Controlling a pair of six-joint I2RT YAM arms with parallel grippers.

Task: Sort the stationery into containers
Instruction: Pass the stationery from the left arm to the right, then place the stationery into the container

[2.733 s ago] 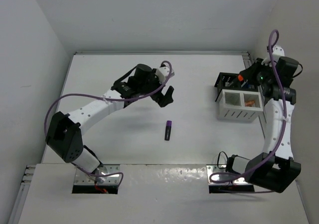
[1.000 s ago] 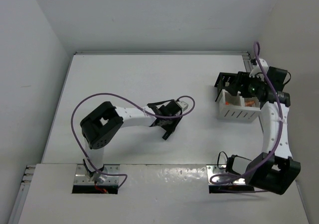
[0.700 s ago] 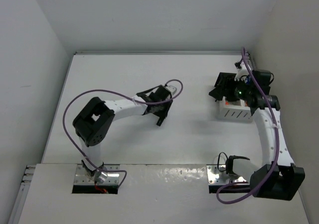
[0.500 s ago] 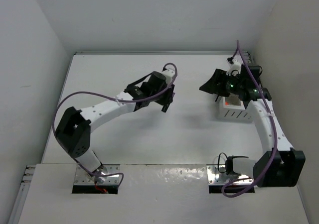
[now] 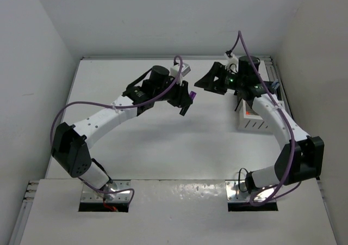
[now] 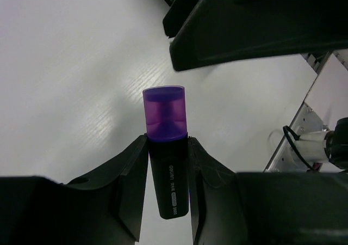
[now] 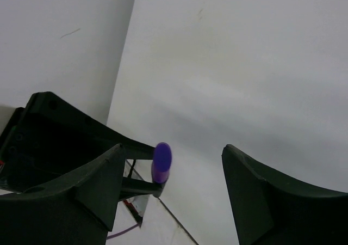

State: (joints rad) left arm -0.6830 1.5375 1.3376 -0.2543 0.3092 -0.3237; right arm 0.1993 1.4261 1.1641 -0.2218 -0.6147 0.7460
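Note:
A purple-capped black highlighter (image 5: 191, 96) is held above the table, back of centre, with my left gripper (image 5: 186, 102) shut on its black body (image 6: 172, 185). Its purple cap (image 6: 164, 113) sticks out past the fingertips. My right gripper (image 5: 205, 81) faces it from the right with its jaws wide open and nothing in them. In the right wrist view the cap (image 7: 161, 161) shows between the right gripper's (image 7: 173, 171) two fingers, nearer the left one and not touching either. The white slatted box (image 5: 256, 125) stands at the right, with something orange inside. My right arm hides the black organiser.
The two grippers are close together over the back middle of the table. White walls close in the left, back and right sides. A metal rail (image 5: 269, 65) runs along the back right corner. Both arm bases sit at the near edge.
My left gripper has lifted the highlighter off the middle of the table and carried it back and to the right. My right arm has swung left from the white box towards it.

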